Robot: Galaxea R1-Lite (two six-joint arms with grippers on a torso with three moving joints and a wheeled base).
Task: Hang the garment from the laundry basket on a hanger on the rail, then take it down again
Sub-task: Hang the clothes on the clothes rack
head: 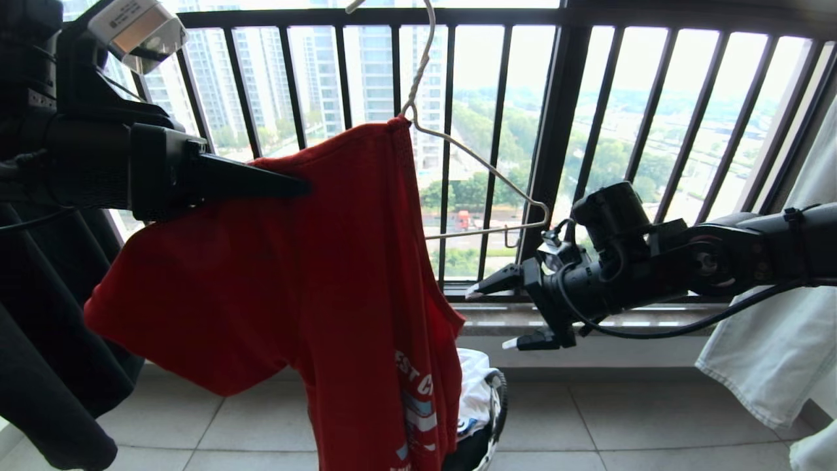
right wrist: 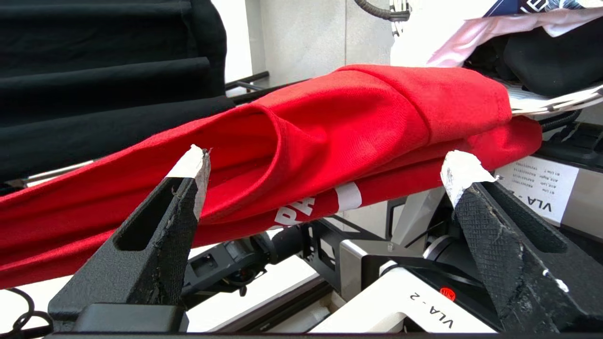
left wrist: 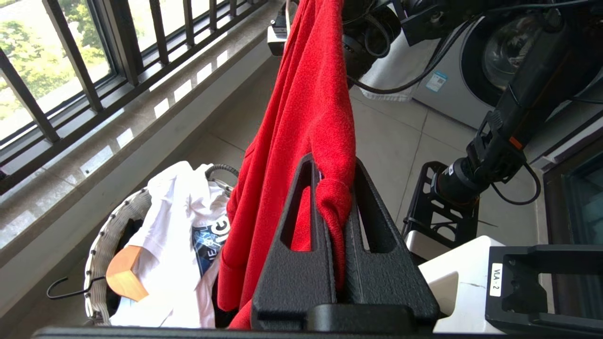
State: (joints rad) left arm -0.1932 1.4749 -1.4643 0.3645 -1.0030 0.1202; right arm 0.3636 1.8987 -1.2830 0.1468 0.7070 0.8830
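1. A black window railing (head: 556,131) stands right behind the work. A black garment (head: 46,366) hangs at the far left and a pale one (head: 778,327) at the far right.
2. The red garment (head: 294,275) hangs over one arm of the thin wire hanger (head: 484,170); the hanger's other arm is bare.
3. The left hand (head: 297,186) is clamped on a fold of the red cloth, high on its left side.
4. The right hand (head: 487,314) has its two fingers spread wide and holds nothing, just right of the shirt's edge.
5. Below the shirt stands the laundry basket (left wrist: 110,226) on the floor, with a white T-shirt (left wrist: 174,263) and one wooden hanger (left wrist: 123,275) in it.
6. The wire hanger's hook is cut off at the top of the head view, so the rail cannot be seen. The red shirt hides most of the basket there.
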